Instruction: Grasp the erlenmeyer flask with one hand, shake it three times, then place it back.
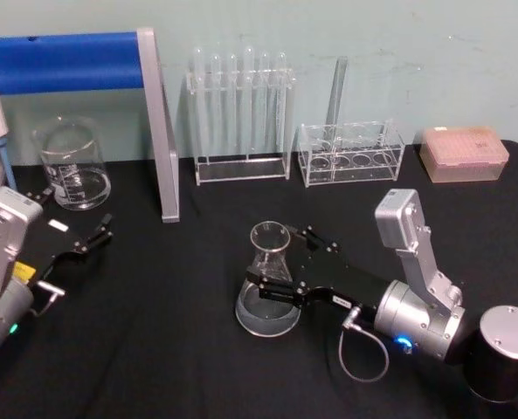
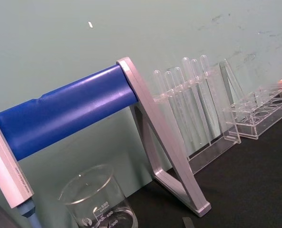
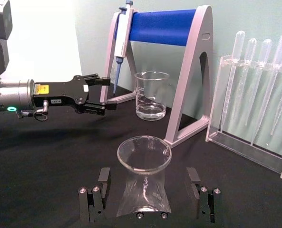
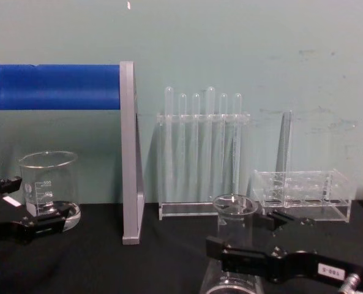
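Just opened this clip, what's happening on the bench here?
The right gripper is open, with one finger on either side of the erlenmeyer flask, which stands upright on the black table. The right wrist view shows gaps between the fingers and the glass, so the flask is not yet gripped and no shaking has begun. The left gripper is open and idle at the table's left side, near the beaker.

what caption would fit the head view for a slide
Right pincer open around the erlenmeyer flask on the black table, left pincer idle near the beaker.
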